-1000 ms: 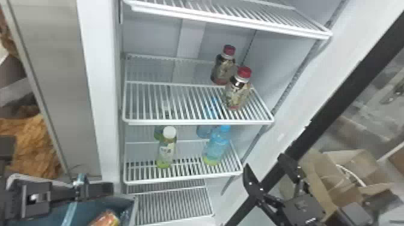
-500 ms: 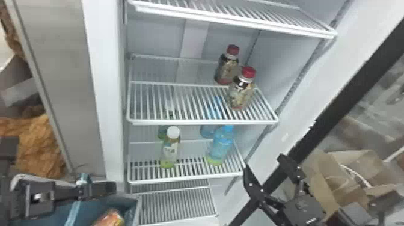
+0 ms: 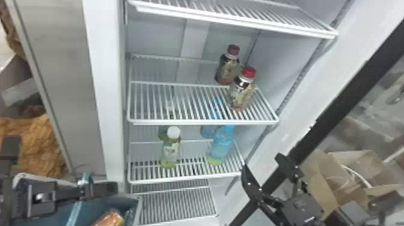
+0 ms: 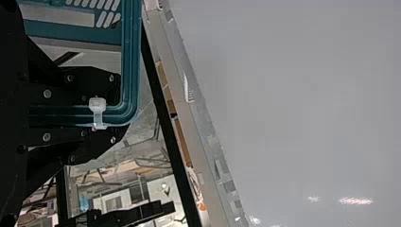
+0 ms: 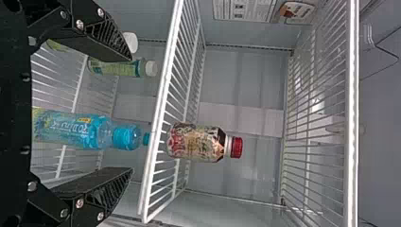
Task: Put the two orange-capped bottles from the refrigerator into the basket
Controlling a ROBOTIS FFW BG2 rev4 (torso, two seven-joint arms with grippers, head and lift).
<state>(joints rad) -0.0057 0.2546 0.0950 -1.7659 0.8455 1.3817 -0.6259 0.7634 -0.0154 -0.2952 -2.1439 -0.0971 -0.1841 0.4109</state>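
Two bottles with red-orange caps stand on the refrigerator's middle shelf, a front one (image 3: 242,90) and a rear one (image 3: 227,67). In the head view my right gripper (image 3: 261,162) is low and right of them, open and holding nothing. From the right wrist, the gripper (image 5: 130,113) stands apart from the red-capped bottle (image 5: 196,142), with a blue bottle (image 5: 71,128) on the shelf below. My left gripper (image 3: 96,190) is at the teal basket (image 3: 66,210), lower left. In the left wrist view the gripper (image 4: 113,109) is shut on the basket's handle.
Blue-capped (image 3: 222,147) and white-capped (image 3: 170,151) bottles occupy the lower shelf (image 3: 186,180). The middle shelf's front edge (image 3: 201,121) lies above them. A black door frame (image 3: 339,111) slants along the right, beside cardboard boxes (image 3: 345,168). An orange package (image 3: 109,218) lies in the basket.
The refrigerator and its bottles appear slightly farther right in the head view than a second ago. The left gripper and basket also show slightly farther right; the right gripper has hardly shifted.
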